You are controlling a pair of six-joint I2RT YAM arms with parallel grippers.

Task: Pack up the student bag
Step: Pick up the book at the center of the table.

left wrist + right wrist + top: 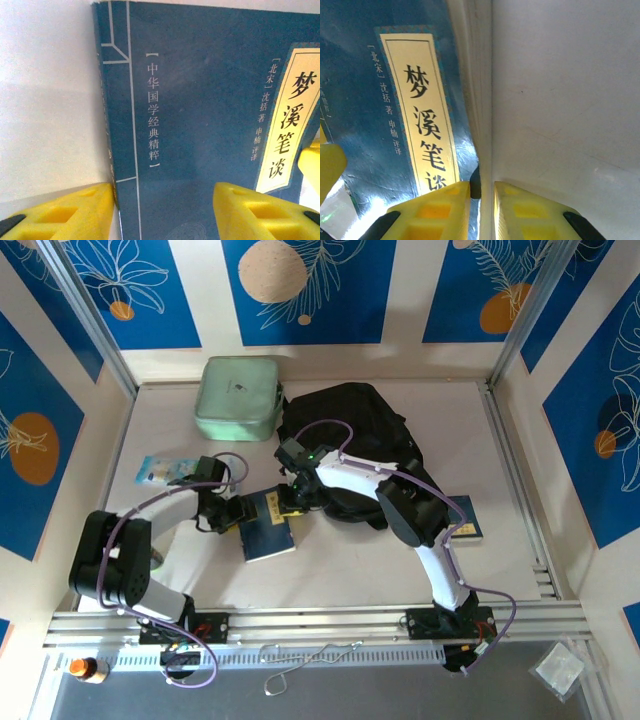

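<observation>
From above, we see the student bag (345,415) lying toward the back of the table (340,575), right of centre, with a mint green case (238,398) just beside it on the left. Nearer the arms' bases a blue book (268,535) lies flat, in front of the bag's left part. Both arms bend in over it, the left gripper (236,512) at its left edge and the right gripper (290,502) at its upper right corner. From that height we cannot read how either claw stands. The same view gives us a second blue book (467,520) by the right arm's elbow and a small pale blue packet (163,468) off to the left.

The left wrist camera brings the cover close, with white Chinese lettering and a yellow title label. Here the left claw's fingers (65,215) stand spread. One is on the bare table against the spine and the other is over the cover, so the spine edge lies between them. A yellow fingertip of the other claw shows at the right border.

The right wrist camera looks along the book's page edge. There the fingers (435,210) are almost pressed together, and that edge runs into the narrow gap between them, pinched.
</observation>
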